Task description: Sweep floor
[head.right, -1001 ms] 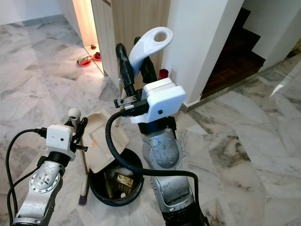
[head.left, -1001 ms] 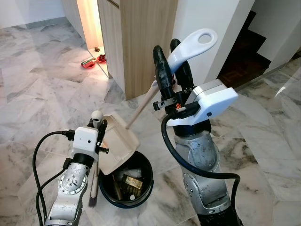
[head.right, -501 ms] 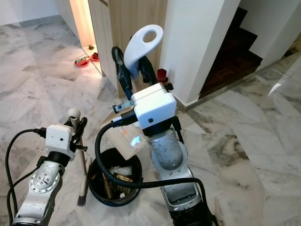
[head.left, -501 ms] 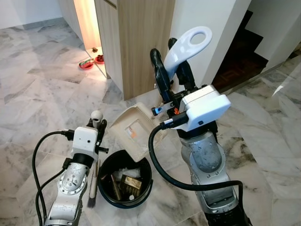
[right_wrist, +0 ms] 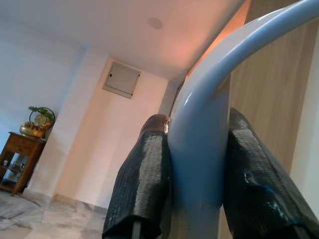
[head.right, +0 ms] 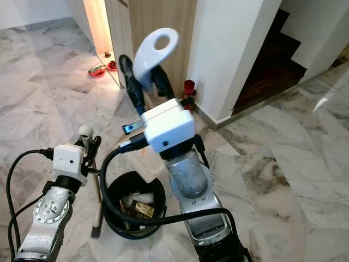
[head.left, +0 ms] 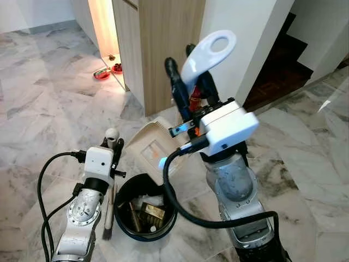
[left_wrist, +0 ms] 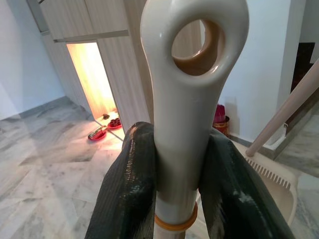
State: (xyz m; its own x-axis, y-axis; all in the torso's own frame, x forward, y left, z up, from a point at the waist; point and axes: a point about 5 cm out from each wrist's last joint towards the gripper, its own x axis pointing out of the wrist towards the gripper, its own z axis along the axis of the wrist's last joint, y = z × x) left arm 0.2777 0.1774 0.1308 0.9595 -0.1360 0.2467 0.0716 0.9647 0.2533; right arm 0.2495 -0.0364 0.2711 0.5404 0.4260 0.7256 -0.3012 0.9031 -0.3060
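Right claw (head.left: 188, 82) is raised in front of the robot, its two black fingers (right_wrist: 141, 184) clamped on either side of the dustpan handle (head.left: 207, 52) — a pale, looped grip w/ a hole at the top end. Below the claw, the beige dustpan (head.left: 155, 149) sits tilted, ribbed edge toward the wooden cabinet (head.left: 163, 43), just above and behind the rim of the black bin (head.left: 145, 207). Bin stands on the marble floor (head.left: 49, 120) between the two arms, w/ bits of rubbish inside, incl. a brownish packet. Left claw (left_wrist: 175, 199) is low on the robot's left, fingers (left_wrist: 130, 189) pressed tight around the cream brush handle (left_wrist: 187, 99), which also ends in a hole; an orange ring shows on the shaft just under the grip. Brush (head.left: 108, 218) hangs roughly upright beside the bin, its dark bristle end near the floor at the bin's left side. A black cable loops from each wrist. Further back — a lit recess next to the cabinet w/ red items (head.left: 107, 71) on the floor, a white wall (head.left: 245, 38), a small red object (head.right: 188, 87) by the wall's foot, and a dark stairway (head.left: 283, 60) off to the right.
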